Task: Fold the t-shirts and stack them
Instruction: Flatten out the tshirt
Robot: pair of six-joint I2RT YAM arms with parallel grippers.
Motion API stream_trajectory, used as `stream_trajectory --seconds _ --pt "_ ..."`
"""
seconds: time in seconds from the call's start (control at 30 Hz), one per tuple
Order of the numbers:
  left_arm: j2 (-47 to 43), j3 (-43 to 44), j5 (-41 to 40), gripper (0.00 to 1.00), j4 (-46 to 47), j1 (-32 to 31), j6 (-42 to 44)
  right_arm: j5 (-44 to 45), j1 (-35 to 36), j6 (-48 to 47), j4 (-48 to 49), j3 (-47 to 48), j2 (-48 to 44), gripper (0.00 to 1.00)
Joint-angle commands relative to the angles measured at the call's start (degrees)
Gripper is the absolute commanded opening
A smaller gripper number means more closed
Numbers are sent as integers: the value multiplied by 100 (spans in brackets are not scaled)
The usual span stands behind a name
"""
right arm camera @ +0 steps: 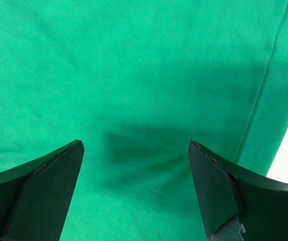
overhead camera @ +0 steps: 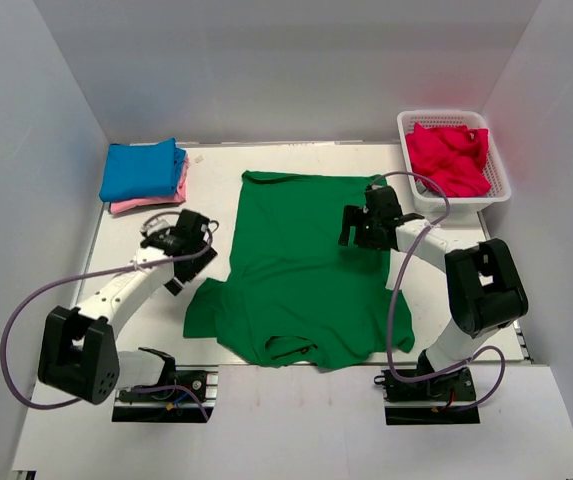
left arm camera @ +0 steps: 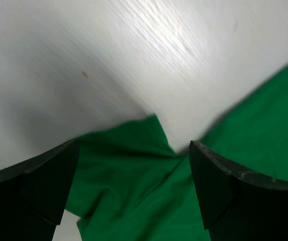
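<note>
The green t-shirt (overhead camera: pixel 296 265) lies spread flat in the middle of the bench (overhead camera: pixel 216 165), its collar toward the bottom of the top view and its hem toward the top. A blue t-shirt (overhead camera: pixel 141 168) sits folded on a pink one (overhead camera: pixel 151 203) at upper left. A red t-shirt (overhead camera: pixel 451 158) is bunched in the white basket (overhead camera: pixel 501 195) at upper right.

The left claw (overhead camera: pixel 171 240) hangs wide and empty just beside the shirt's left edge. Its wrist view shows the sleeve corner and the armpit notch between the fingers. The right claw (overhead camera: pixel 361 225) is also wide and empty, over the body panel near the side seam (right arm camera: pixel 264 85).

The cloth looks light, limp and likely to wrinkle. It should drape from any pinch and drag along the bench rather than slide cleanly. The best holds are probably edges: the sleeve hem, a shoulder or a bottom corner. A pinch in mid-panel would only raise a tent.

The sleeve at the right of the top view is partly hidden by the right arm. Only an edge of the pink shirt shows. The left wrist view is blurred. The left claw does not seem to touch the cloth; whether the right one does cannot be told.
</note>
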Motion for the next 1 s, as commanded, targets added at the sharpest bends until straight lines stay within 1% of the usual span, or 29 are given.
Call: stream_trajectory --seconds 0.0,0.07,0.1,0.2,0.3,0.33,0.37,0.4,0.43,0.47,0.5,0.53,0.57,0.6,0.63,0.67,0.7,0.73,0.77,0.8,0.83,0.87,0.9,0.93,0.97 --pt "-308 -801 1563 100 1261 -134 929 -108 -43 -132 -72 429 -105 90" --pt "-361 -1372 2241 100 1766 -196 931 -134 -43 -132 -125 658 79 90" --pt "-179 -1488 2367 100 2065 -274 879 -125 -51 -71 -142 745 132 90" --pt "252 -1569 2430 100 2182 -354 808 -151 -78 -9 -160 956 518 90" --pt "955 -1288 2106 100 1946 -416 808 -152 -122 17 -230 1071 809 90" --pt "1140 -1026 1992 100 1840 -355 808 -160 -139 26 -248 1054 818 90" --pt "1333 -858 1712 100 1683 -293 756 -152 -183 44 -248 967 870 90" --pt "1726 -665 1431 100 1550 -241 755 -152 -218 87 -291 931 862 90" --pt "1974 -63 1010 100 957 -162 598 -152 -218 210 -405 905 862 90" --pt "2272 317 93 100 551 -161 379 -65 -218 272 -493 722 784 90" --pt "2597 730 -160 100 269 -65 377 -29 -210 359 -546 624 731 90" --pt "3349 1700 -285 100 -239 92 377 -29 -227 491 -529 379 600 90" --pt "3757 2206 -443 100 -418 172 438 -98 -219 623 -529 246 538 90" --pt "4143 2715 -444 100 -550 234 560 -125 -210 667 -520 -146 398 90" --pt "4530 3669 -444 100 -665 295 718 -160 -210 711 -573 -281 257 90" --pt "5195 4113 -444 100 -718 374 807 -152 -166 712 -634 -378 204 90" --pt "5515 4953 -444 100 -605 375 947 -134 -114 816 -765 -753 -15 90" --pt "5840 5475 -383 100 -491 375 1192 -430 -52 861 -758 -922 -95 90" --pt "6531 6020 -191 100 -490 436 1534 -598 -17 992 -705 -1089 -218 90" --pt "6877 7165 -137 100 -403 437 1807 -617 114 1036 -696 -1578 -567 90" --pt "7238 7829 3 100 -402 437 2045 -731 298 1046 -679 -1722 -684 90" --pt "7546 8419 352 100 -533 376 2386 -949 396 1141 -618 -1941 -789 90" --pt "7775 8842 591 100 -282 375 2668 -1082 510 1169 -617 -2030 -1051 90" --pt "7873 9020 784 100 43 288 2897 -1188 859 1151 -565 -2144 -1263 90" --pt "7717 8779 1204 100 446 287 3056 -1319 967 1160 -599 -2163 -1439 90"
